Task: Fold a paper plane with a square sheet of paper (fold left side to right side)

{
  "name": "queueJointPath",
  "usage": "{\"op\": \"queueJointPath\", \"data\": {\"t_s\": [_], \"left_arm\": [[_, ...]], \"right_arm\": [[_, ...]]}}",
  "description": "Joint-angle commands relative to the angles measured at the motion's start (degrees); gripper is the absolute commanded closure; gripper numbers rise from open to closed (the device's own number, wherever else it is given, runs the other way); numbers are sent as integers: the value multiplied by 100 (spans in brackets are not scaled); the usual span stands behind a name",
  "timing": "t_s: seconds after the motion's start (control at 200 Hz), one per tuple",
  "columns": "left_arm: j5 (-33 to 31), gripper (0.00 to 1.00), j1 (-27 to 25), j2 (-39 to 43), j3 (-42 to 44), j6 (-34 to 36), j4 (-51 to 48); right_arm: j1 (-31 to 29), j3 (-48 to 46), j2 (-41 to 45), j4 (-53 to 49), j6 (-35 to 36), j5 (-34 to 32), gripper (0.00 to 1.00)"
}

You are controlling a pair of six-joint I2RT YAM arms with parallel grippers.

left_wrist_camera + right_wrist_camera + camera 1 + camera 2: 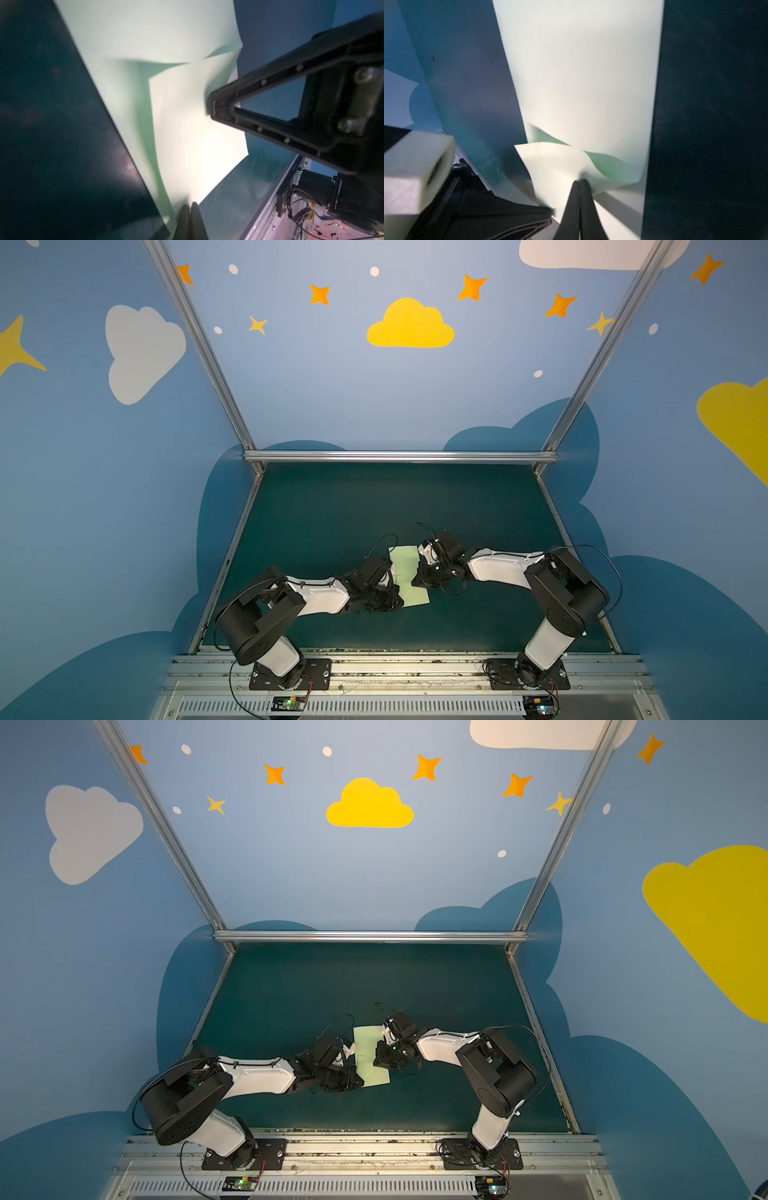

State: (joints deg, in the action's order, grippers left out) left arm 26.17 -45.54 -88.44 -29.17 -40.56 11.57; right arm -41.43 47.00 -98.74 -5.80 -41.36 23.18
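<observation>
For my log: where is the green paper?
In both top views the green paper is near the table centre, pinched between left gripper and right gripper.

We've got 2 top cams side by side, high over the arm bases (291, 674), looking down & fwd across the mat (332, 510) to the back wall (374, 398). They're far off, whole cell in shot, nearly same pic in both. Wrist cams sit v. close: each looks along its own gripper, left gripper (190, 207) and right gripper (580, 182), onto the paper (166, 31). Both wrist views share paper & mat; left wrist cam also catches the right gripper.
</observation>
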Motion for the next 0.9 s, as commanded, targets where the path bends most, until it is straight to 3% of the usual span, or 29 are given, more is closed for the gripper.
{"op": "queueJointPath", "data": {"t_s": [0.0, 0.165, 0.37, 0.656, 0.896], "left_arm": [[-481, 97, -25, 26, 566, -219, -718], [-586, 97, -25, 546, 703, -263, -989], [-568, 97, -25, 997, -244, 5, -1640], [-328, 97, -16, -84, -1340, 299, -1477], [-389, 96, 43, -794, -1468, 393, -1228]], "right_arm": [[-23, -247, -238, -246, -29, -406, 100], [-23, -253, -242, -241, -20, -384, 100], [-22, -286, -235, -246, 31, -384, 100], [-29, -290, -220, -245, 25, -393, 100], [-32, -322, -196, -238, 35, -392, 100]]}}
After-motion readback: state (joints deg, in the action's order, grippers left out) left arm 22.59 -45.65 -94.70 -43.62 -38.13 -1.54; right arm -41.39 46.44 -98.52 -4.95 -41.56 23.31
